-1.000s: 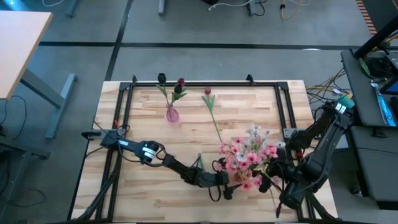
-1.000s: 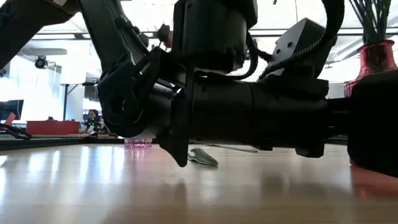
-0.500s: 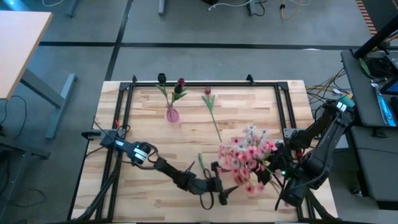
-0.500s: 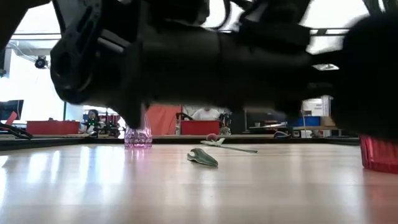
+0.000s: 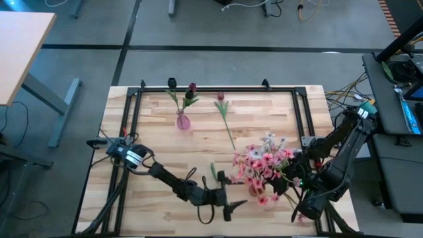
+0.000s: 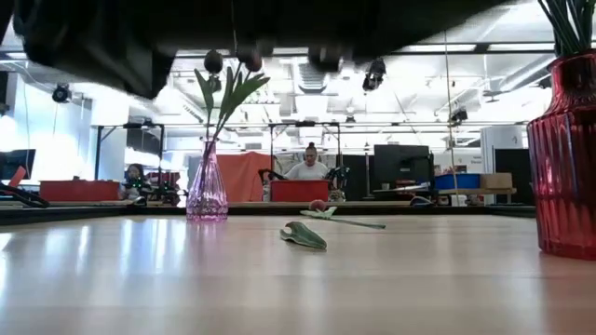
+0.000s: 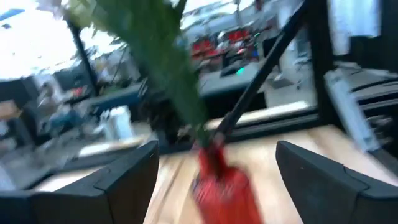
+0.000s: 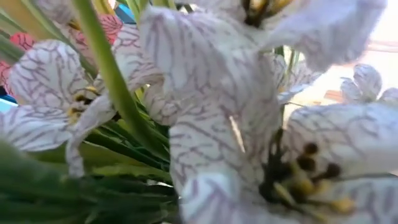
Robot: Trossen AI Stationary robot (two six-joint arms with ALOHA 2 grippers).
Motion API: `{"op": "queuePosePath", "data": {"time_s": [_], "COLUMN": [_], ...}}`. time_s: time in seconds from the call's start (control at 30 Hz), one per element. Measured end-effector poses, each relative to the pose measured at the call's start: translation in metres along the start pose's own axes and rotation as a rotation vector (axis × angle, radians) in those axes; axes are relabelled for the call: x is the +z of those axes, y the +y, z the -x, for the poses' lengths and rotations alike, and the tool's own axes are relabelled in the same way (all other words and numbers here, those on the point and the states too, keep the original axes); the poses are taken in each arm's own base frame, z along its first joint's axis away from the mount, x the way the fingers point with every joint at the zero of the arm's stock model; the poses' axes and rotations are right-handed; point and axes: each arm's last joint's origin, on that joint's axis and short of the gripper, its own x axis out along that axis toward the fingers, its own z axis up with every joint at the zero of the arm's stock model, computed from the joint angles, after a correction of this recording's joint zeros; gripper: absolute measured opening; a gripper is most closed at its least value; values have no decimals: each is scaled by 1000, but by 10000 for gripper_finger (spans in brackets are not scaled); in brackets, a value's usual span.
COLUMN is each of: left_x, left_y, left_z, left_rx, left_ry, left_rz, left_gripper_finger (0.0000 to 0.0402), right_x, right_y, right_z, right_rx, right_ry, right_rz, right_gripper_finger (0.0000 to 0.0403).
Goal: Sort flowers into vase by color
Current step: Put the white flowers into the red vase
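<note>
A red ribbed vase (image 5: 256,188) near the table's near right holds a spray of pink and whitish blooms (image 5: 263,162); it also shows in the low view (image 6: 568,167). A clear pink vase (image 6: 207,191) at the far left holds dark maroon tulips (image 5: 191,88). One more tulip (image 5: 225,114) lies flat on the wood. My left gripper (image 5: 228,201) hovers open just left of the red vase (image 7: 217,180), touching nothing. My right gripper (image 5: 291,182) sits against the spray's right side, hidden by blooms (image 8: 217,112).
A loose green leaf (image 5: 213,170) lies on the wood between the left arm and the spray, also seen in the low view (image 6: 304,235). A black frame (image 5: 218,88) borders the table's far and side edges. A person (image 6: 310,169) sits in the room beyond.
My left gripper has drawn back from the red vase toward the table's near-left and risen, so it no longer fills the low view. The spray of pink blooms has swayed slightly and settled.
</note>
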Motion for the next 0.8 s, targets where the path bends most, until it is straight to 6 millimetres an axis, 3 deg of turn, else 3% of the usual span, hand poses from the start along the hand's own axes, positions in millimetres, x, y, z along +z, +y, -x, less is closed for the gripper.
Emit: {"op": "queuePosePath", "data": {"time_s": [0.23,0.43,0.53,0.8], "left_x": [55,89,93,75], "left_y": [9,0,-7,-7], "left_z": [-9,-33,-51,-91], "left_rx": [-103,-236,-239,-67], "left_ry": [-296,-360,-343,-297], "left_rz": [87,93,85,114], "left_gripper_finger": [304,299,286,245], "right_x": [0,1,0,-1], "right_y": [0,0,0,2], "right_z": [0,0,0,-1], "right_rx": [6,9,10,25], "right_ry": [-16,-23,-24,-21], "right_rz": [27,55,68,88], "right_gripper_finger": [363,363,363,363]}}
